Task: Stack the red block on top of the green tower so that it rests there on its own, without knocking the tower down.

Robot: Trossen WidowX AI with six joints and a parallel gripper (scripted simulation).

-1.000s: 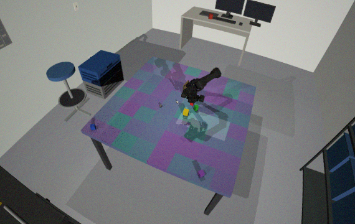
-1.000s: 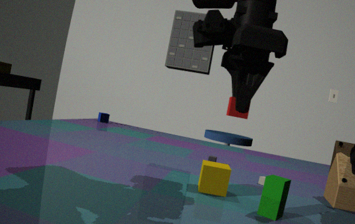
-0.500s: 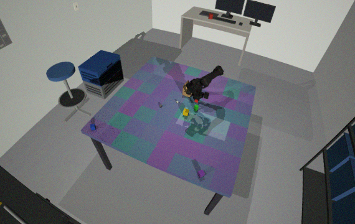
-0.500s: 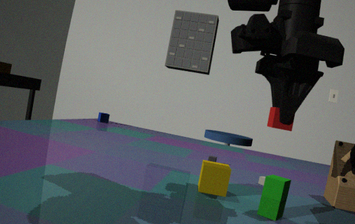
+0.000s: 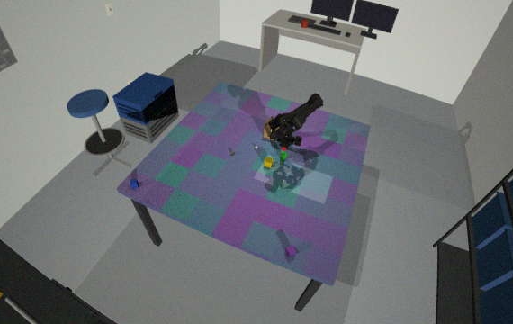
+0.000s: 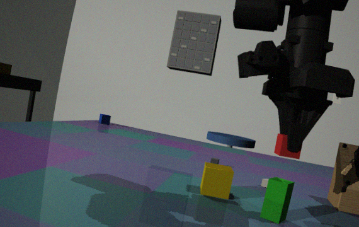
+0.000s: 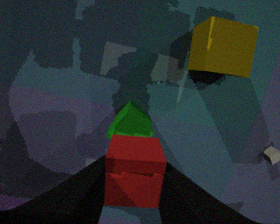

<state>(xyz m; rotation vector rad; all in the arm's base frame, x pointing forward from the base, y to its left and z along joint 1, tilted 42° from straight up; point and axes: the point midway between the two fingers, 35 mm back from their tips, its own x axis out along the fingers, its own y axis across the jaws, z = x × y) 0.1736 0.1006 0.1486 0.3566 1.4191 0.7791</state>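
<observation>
Scanning left to right in the exterior view: small blue cube (image 6: 104, 118) sits far back on the patchwork worktop (image 6: 41, 176), well apart from everything else. Grey grid panel (image 6: 194, 41) hangs on the wall behind. Blue stool seat (image 6: 230, 139) shows just past the worktop's far edge. Yellow block (image 6: 216, 180) stands on the worktop, with a small grey piece (image 6: 215, 161) just behind it. Green tower (image 6: 276, 199) is upright just right of the yellow block, not touching it; a small white piece (image 6: 264, 182) lies behind the tower's left side.

Tool (image 6: 293, 148) points straight down, pinching the red block (image 6: 283, 145) between its fingertips. Red block is in the air, above the green tower with a clear gap between them. From this angle the block reads slightly right of the tower's top, but I can't tell the true lateral offset here. Wooden base (image 6: 353, 186) of the arm is at far right, resting on the worktop.

Wrist view: red block (image 7: 135, 171) held between the two dark fingers, green tower's top (image 7: 131, 123) peeking out just beyond the block's far edge, so the block overlaps most of the tower from above. Yellow block (image 7: 224, 46) is up and to the right, apart from both.

Top view: purple cube (image 5: 291, 251) near the worktop's near edge, far from the tool (image 5: 284, 145).
</observation>
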